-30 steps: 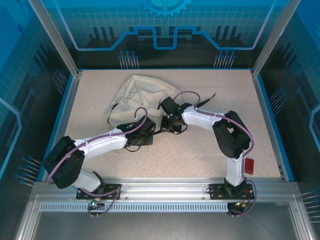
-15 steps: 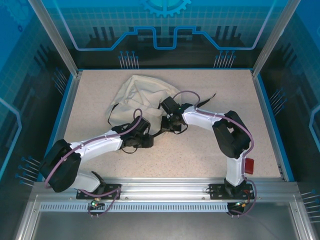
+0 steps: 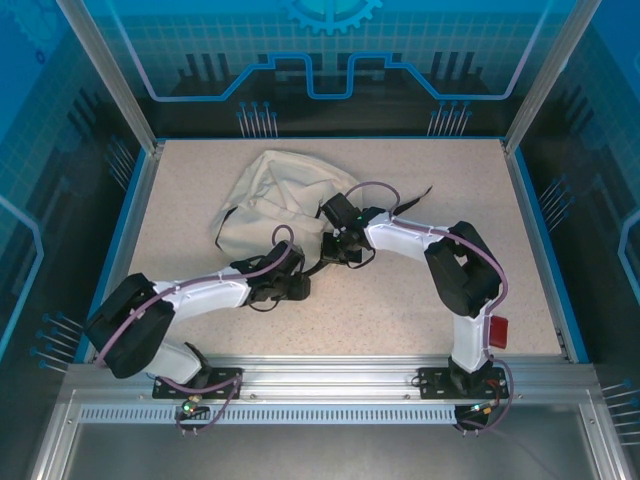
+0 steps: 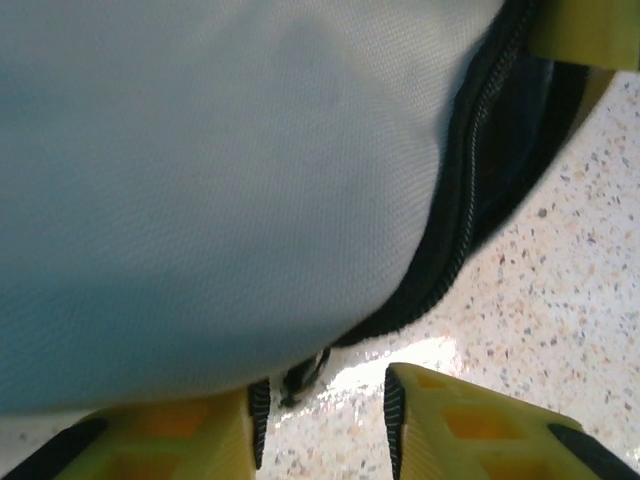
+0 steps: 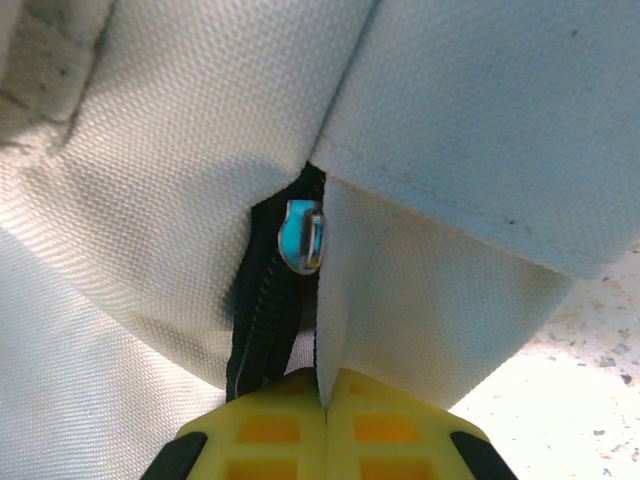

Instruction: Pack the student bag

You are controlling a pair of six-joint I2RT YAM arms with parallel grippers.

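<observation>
- Nearest me, the left pincer point(image 4: 322, 410) stands narrowly parted, with bare table showing between its yellow fingers point(image 4: 470, 430) and nothing gripped; a short black end of trim hangs just beside one finger
- Right above it in my left wrist view bulges the soft cream fabric student bag with black zip trim point(image 3: 270, 195), its near lower edge overhanging that finger
- A little further in, the right pincer point(image 5: 325, 398) is pressed fully closed, and a folded edge of cream cloth runs straight down into the line where its fingers meet, so I read it as pinching the student bag beside the zip
- Just past those fingers the black toothed zip point(image 5: 262, 320) climbs to a small silvery metal zip pull point(image 5: 303, 235), tucked in the gap between two folds
- From above, the student bag lies slumped on the speckled beige tabletop point(image 3: 430, 180), left of centre towards the far side, with both pincers at its near edge
- My judgement: I am at the opening step, one arm anchoring the cloth while the other looks for a hold, and packing proper has not begun
- Next I would need the left pincer brought onto the trim or the zip pull and closed there, then a pull along the zip line while the right one holds firm
</observation>
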